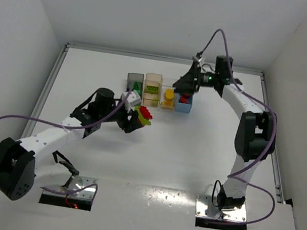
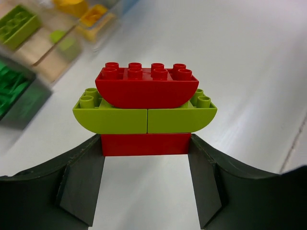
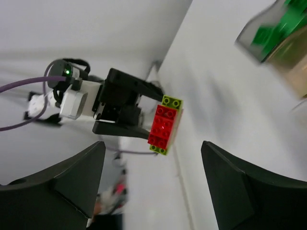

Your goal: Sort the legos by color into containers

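My left gripper (image 1: 139, 120) (image 2: 145, 149) is shut on the bottom red brick of a lego stack (image 1: 145, 115) (image 2: 145, 108): red brick, lime green curved pieces, red curved brick on top. It holds the stack just in front of the four bins. The dark grey bin (image 1: 135, 81) holds dark green bricks, the tan bin (image 1: 152, 89) lime ones, the clear bin (image 1: 168, 99) yellow ones, and the blue bin (image 1: 184, 104) a red one. My right gripper (image 1: 182, 85) (image 3: 153, 187) is open and empty by the blue bin. In its view the stack (image 3: 164, 125) shows.
The bins stand in a tight row at the back middle of the white table. White walls stand on three sides, and a raised rail (image 1: 48, 85) runs along the table's edges. In the left wrist view the bins are blurred at the upper left (image 2: 19, 28).
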Available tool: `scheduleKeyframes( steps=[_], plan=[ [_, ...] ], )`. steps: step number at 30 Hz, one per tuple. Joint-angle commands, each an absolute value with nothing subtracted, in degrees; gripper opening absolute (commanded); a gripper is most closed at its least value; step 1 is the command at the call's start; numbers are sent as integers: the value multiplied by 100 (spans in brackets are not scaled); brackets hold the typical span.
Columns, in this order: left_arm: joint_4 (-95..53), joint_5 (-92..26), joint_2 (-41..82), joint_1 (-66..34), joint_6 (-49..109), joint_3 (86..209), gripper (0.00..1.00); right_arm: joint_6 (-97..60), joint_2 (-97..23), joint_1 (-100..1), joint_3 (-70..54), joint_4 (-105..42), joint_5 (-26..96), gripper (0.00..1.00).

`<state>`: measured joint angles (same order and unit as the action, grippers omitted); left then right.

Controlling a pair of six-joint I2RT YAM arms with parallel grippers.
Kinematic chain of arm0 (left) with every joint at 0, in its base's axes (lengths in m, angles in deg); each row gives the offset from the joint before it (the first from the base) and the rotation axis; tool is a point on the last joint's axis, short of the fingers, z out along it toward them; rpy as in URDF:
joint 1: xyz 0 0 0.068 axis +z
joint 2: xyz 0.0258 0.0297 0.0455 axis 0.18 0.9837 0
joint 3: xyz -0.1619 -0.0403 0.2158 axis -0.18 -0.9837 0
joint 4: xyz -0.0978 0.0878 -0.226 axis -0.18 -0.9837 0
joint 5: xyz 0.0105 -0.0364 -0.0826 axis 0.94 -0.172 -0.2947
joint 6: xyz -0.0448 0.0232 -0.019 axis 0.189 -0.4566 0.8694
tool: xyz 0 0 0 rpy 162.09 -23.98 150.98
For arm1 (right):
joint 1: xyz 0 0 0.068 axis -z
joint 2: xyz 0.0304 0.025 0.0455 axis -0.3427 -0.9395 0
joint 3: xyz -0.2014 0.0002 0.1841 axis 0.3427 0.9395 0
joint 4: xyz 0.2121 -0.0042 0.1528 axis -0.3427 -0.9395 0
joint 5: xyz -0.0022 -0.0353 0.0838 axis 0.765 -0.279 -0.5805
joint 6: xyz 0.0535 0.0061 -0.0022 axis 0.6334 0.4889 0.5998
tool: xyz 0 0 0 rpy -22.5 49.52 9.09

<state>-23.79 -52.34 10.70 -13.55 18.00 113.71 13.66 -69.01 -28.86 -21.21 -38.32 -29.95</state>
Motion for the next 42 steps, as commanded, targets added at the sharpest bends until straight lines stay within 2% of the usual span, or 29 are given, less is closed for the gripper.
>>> scheduleKeyframes(
  steps=[1,4,6,7,10,17,22,36,38,39,40,42],
  plan=[
    [-2088,-5283,1204,-1844,1268,11792,43,1687,-6410,-3182,-1064,-3613,-4103,82],
    [-2088,-5116,1354,-2188,1320,11880,43,1303,-5899,-3182,-692,-3758,-3963,82],
    [-2088,-4932,1407,-2381,1320,11941,43,663,-5662,-3182,-778,-4423,-3561,82],
    [-2036,-4931,1407,-2443,1320,11941,43,-707,-5661,-3182,-961,-5889,-3297,82],
    [-1965,-4800,1460,-2522,1372,11994,43,-2423,-5538,-3523,-1534,-7762,-2188,82],
    [-1807,-4685,1635,-2637,1425,12056,43,-3181,-5371,-3779,-1464,-8215,-1432,82],
    [-1754,-4685,1697,-2689,1478,12249,43,-3182,-5371,-3902,-1350,-8145,-1220,83],
    [-1596,-4738,1969,-2874,1539,12512,43,-2839,-5924,-4236,-1991,-7829,-1554,83],
    [-1596,-4676,2022,-2874,1539,12513,43,-2839,-5924,-4316,-1991,-7759,-1554,75],
    [-1596,-4676,2022,-2874,1539,12513,43,-2839,-5924,-4368,-1922,-7759,-1554,66],
    [-1596,-4676,2022,-2874,1539,12513,43,-2839,-5924,-4368,-1851,-7707,-1554,47],
    [-1596,-4676,2022,-2874,1539,12513,43,-2892,-5855,-4368,-1798,-7706,-1606,28]
  ],
)
